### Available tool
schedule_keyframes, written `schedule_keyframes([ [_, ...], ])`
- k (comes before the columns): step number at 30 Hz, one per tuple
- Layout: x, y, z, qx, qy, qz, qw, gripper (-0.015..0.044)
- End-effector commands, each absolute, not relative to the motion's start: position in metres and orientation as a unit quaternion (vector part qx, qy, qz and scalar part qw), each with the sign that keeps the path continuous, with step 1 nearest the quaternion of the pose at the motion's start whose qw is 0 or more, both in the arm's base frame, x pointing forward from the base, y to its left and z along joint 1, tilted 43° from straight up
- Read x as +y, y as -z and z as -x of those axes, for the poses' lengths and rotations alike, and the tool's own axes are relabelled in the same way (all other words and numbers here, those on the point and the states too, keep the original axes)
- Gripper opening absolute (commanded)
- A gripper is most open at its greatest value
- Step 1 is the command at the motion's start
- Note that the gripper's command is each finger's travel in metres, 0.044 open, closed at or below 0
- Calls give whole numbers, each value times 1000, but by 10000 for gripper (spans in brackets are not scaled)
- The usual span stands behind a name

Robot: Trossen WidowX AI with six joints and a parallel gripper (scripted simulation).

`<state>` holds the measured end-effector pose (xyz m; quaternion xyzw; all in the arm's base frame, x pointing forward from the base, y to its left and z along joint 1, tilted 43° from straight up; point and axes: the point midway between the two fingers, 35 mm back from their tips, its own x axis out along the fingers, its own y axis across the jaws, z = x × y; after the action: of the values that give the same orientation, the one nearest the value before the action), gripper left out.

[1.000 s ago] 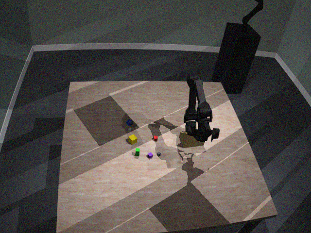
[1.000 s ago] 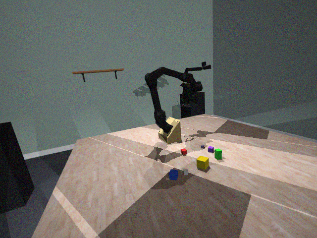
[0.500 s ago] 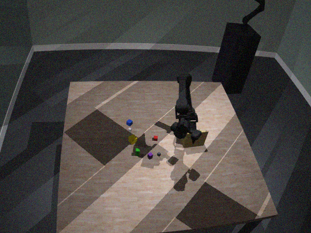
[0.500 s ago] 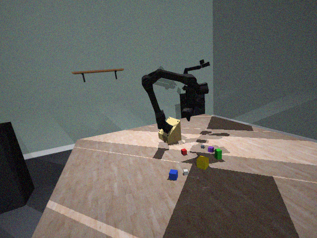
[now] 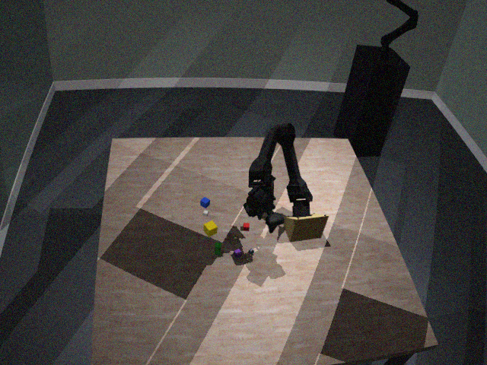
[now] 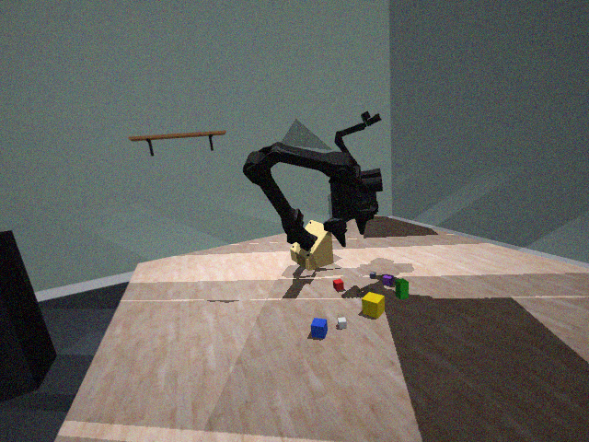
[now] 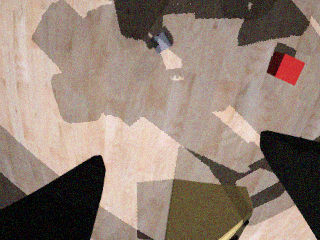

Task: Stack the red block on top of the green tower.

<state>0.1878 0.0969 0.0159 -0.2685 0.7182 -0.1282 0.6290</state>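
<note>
The red block (image 5: 246,226) (image 6: 338,284) (image 7: 287,67) lies alone on the wooden table. The green tower (image 5: 218,249) (image 6: 401,288), two small green blocks high, stands upright a short way from it, at the edge of a dark patch; it is outside the wrist view. My gripper (image 5: 274,221) (image 6: 351,230) (image 7: 183,151) is open and empty. It hangs above the table beside the tan wedge (image 5: 306,226) (image 6: 316,247), short of the red block and well above it.
A yellow block (image 5: 210,227) (image 6: 373,304), a blue block (image 5: 205,202) (image 6: 318,327) and a small white block (image 5: 205,212) (image 6: 341,322) lie nearby. A purple block (image 5: 237,252) (image 6: 387,279) and a tiny grey-blue one (image 5: 251,250) (image 7: 163,42) lie next to the tower.
</note>
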Motion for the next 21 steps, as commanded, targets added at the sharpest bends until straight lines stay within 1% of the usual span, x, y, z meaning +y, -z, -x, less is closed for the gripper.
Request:
schedule_keyframes([
  [1,70,-24,-205,694,182,245,652,440],
  [10,6,-48,-231,627,307,196,689,440],
  [21,-2,-45,-231,621,316,192,691,440],
])
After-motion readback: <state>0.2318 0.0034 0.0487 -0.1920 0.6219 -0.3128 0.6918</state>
